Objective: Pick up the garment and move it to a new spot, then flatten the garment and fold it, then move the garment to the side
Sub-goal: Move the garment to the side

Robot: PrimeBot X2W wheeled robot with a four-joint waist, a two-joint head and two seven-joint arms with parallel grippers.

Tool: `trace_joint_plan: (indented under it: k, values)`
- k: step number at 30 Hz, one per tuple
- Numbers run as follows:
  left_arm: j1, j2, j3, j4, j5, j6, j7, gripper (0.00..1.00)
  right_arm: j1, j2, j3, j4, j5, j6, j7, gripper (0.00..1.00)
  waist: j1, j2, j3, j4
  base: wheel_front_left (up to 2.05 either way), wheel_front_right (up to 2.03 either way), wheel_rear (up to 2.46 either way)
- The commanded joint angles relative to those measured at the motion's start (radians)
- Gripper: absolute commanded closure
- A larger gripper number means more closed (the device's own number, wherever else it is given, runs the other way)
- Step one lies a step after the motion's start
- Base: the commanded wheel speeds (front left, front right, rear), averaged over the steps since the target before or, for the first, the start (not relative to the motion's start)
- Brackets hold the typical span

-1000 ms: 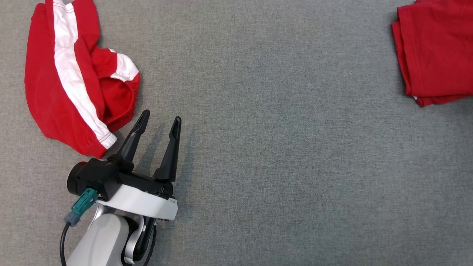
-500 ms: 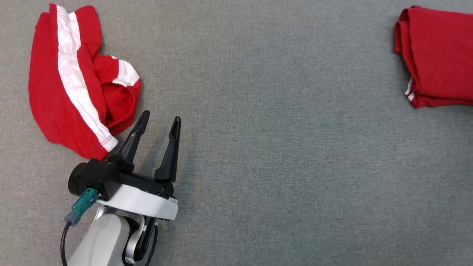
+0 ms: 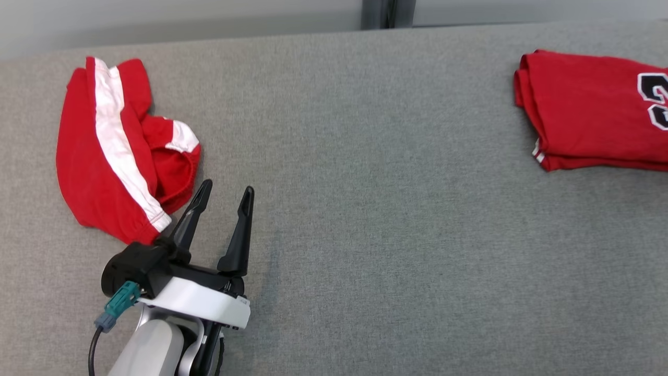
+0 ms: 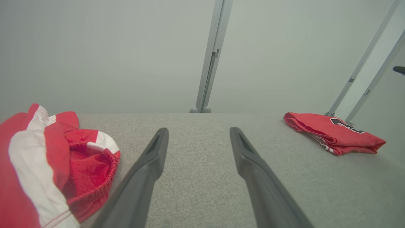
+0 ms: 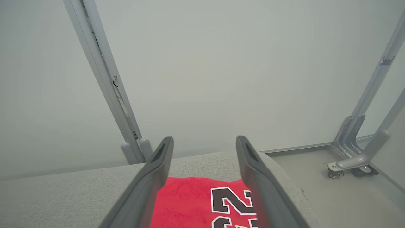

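Your right gripper (image 5: 204, 138) stood spread wide over the folded jersey (image 5: 183, 202) at lower centre, your left gripper (image 3: 228, 187) wide and empty, so a straight lift-off looked your safest way to spare the folds.

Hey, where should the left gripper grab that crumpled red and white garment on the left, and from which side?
Take the bunched elastic rim of the red and white garment, on the edge nearest the left gripper. That rim stands up off the grey surface in a rounded fold, so the open jaws could probably straddle it. Come in low from the garment's right side, fingers pointing toward it.
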Motion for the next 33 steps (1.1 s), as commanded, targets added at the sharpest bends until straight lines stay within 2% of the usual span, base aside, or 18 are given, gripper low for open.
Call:
trace_joint_plan:
  k: [1,12,18,24,28,33]
  values:
    - [0.012,0.002,0.011,0.003,-0.003,-0.005,-0.004,0.0,0.028,-0.003,-0.009,-0.02,-0.01,0.0,-0.006,0.0,0.0,0.0,-0.038,-0.009,0.0,0.0,0.0]
    - [0.095,-0.004,0.065,0.003,-0.008,-0.007,-0.004,0.0,0.176,0.01,-0.09,-0.216,-0.096,0.0,-0.006,0.0,0.0,0.0,-0.19,-0.004,0.0,0.0,0.0]
    - [0.146,-0.013,0.086,-0.004,-0.012,-0.013,-0.004,0.0,0.338,0.025,-0.199,-0.35,-0.142,0.0,-0.006,0.0,0.0,0.0,-0.251,0.014,0.0,0.0,0.0]
    - [0.177,-0.027,0.124,-0.018,-0.002,0.011,-0.004,0.0,0.492,0.065,-0.311,-0.446,-0.194,0.0,-0.006,0.0,0.0,0.0,-0.271,0.022,0.0,0.0,0.0]
    - [0.195,-0.038,0.153,-0.028,0.012,0.007,-0.004,0.0,0.606,0.122,-0.406,-0.512,-0.28,0.0,-0.006,0.0,0.0,0.0,-0.282,0.028,0.0,0.0,0.0]
    - [0.221,-0.058,0.176,-0.039,0.064,-0.001,-0.004,0.0,0.783,0.246,-0.556,-0.614,-0.445,0.0,-0.006,0.0,0.0,0.0,-0.292,0.039,0.0,0.0,0.0]
